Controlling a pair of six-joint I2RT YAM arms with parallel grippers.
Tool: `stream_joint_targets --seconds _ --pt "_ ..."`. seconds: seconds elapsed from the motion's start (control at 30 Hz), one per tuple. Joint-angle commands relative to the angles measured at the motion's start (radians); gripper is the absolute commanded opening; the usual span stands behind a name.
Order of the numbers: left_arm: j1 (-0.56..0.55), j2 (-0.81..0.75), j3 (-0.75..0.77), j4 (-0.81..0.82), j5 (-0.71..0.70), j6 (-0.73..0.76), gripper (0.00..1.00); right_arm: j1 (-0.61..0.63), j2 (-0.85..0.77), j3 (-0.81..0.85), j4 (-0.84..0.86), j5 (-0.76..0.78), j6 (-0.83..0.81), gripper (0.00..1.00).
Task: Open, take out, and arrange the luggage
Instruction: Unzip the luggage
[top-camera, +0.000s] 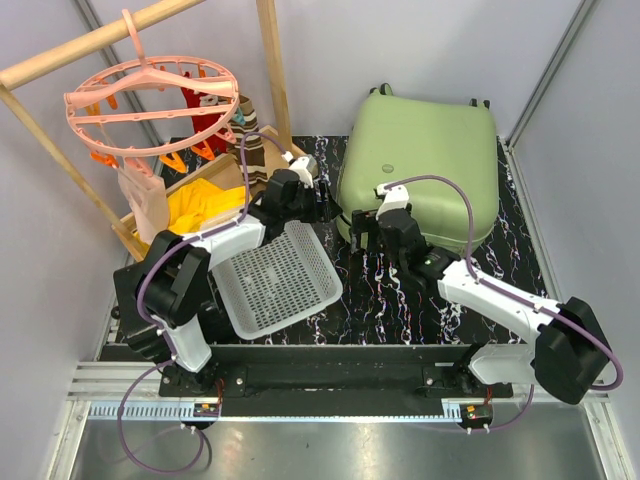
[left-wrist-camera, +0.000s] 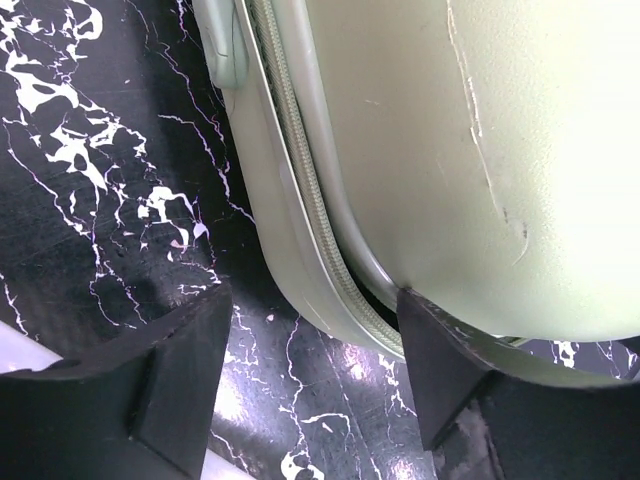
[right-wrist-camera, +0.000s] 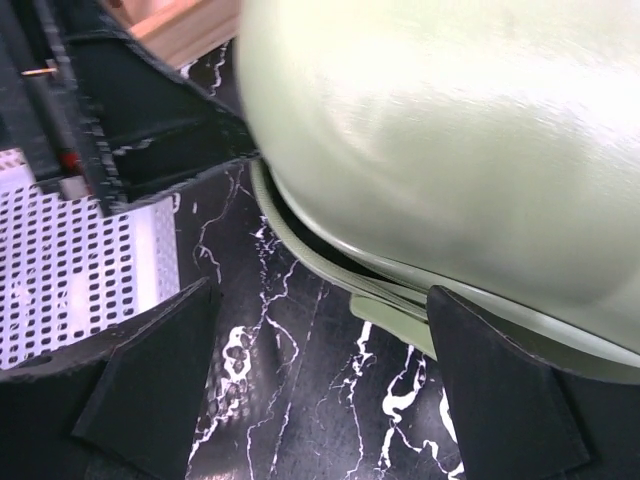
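The light-green luggage (top-camera: 420, 165) lies flat at the back right of the black marble table (top-camera: 400, 300). My left gripper (top-camera: 327, 207) is open at its front-left corner. In the left wrist view (left-wrist-camera: 310, 390) the right finger (left-wrist-camera: 440, 370) sits at the zipper seam, where a dark gap shows between the lid and the lower shell (left-wrist-camera: 480, 150). My right gripper (top-camera: 362, 230) is open at the same corner, just in front of the left one. In the right wrist view (right-wrist-camera: 320, 390) its right finger (right-wrist-camera: 500, 400) is under the shell's edge (right-wrist-camera: 450, 150). Both hold nothing.
A white perforated basket (top-camera: 275, 275) lies tilted under the left arm and shows in the right wrist view (right-wrist-camera: 60, 260). A wooden box with yellow cloth (top-camera: 200, 205), a pink round clip hanger (top-camera: 150, 100) and a wooden rack (top-camera: 275, 70) stand at the back left. Walls close both sides.
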Motion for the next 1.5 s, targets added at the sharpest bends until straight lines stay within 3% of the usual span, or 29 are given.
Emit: stream_joint_targets --seconds 0.0,0.2,0.63,0.97,1.27,1.47 --pt "-0.013 0.044 0.038 0.032 -0.035 -0.012 0.64 -0.040 -0.039 -0.037 0.057 0.044 0.060 0.93" --pt "-0.018 0.036 0.011 0.029 -0.066 -0.010 0.58 -0.057 -0.055 -0.066 0.073 0.039 0.072 0.93" --pt "-0.012 -0.017 -0.082 0.060 -0.101 -0.024 0.60 -0.066 -0.096 -0.103 0.083 0.067 0.092 0.93" --pt "-0.012 0.004 -0.053 0.049 -0.075 -0.035 0.59 -0.068 -0.104 -0.117 0.090 0.066 0.103 0.93" --pt "-0.016 0.049 -0.037 0.104 -0.014 -0.109 0.38 -0.078 -0.058 -0.143 0.226 0.134 0.075 0.93" --pt "-0.016 0.056 -0.045 0.146 -0.014 -0.122 0.06 -0.101 -0.035 -0.200 0.463 0.231 0.031 0.93"
